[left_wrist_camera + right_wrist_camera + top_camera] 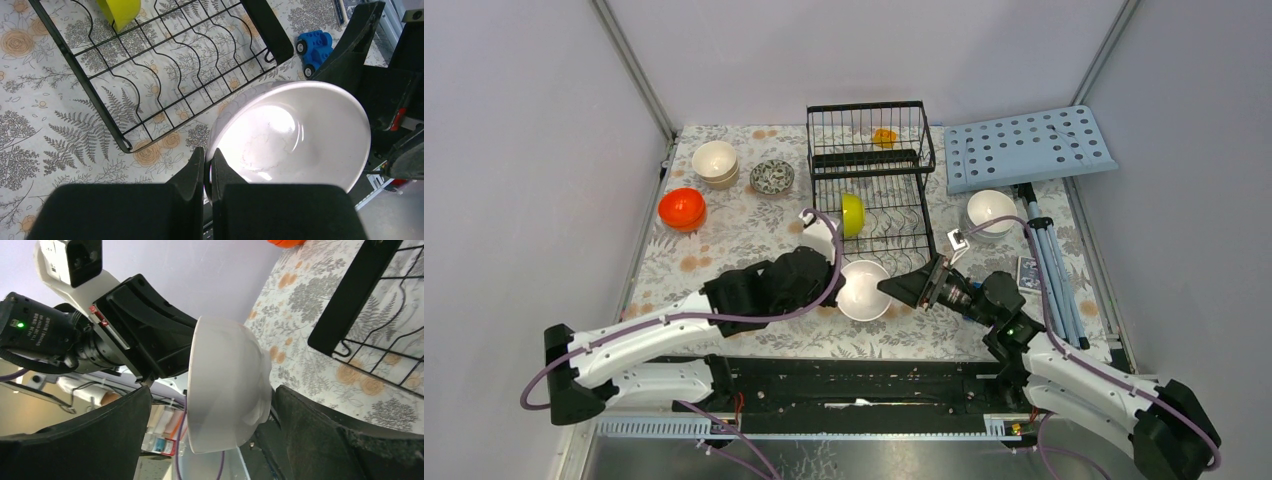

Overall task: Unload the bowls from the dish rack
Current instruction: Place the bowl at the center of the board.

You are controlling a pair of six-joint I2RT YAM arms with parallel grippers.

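**Handover of a bowl in front of the rack.** We see the left end effector (836, 282) (207, 161) clamped on the rim of a glossy white round bowl (864, 290) (295, 135) (225, 390). It holds the bowl tilted above the floral-patterned worktop (724, 240), just in front of the near edge of the black wire dish rack (864, 156) (267, 27).

The right end effector (906, 287) (212, 392) has its fingers spread wide, one on either side of this bowl. The finger on the rim side stands clear of it. We cannot tell whether the finger beside the bowl's foot touches.

One yellow-green bowl (852, 213) (120, 10) stands on edge among the tines of the rack's flat base. A small orange item (884, 137) lies in the raised basket section, too small for us to identify.

Outside the rack, on the left of the worktop, we note:
- a stack of cream bowls (715, 162);
- a bowl with a dark patterned inside (772, 177);
- a glossy orange bowl (682, 208).

Another white bowl (991, 210) rests to the right of the rack, near a light-blue perforated board (1029, 148). In the left wrist view, a small blue toy car (314, 47) lies just beyond the rack's corner.
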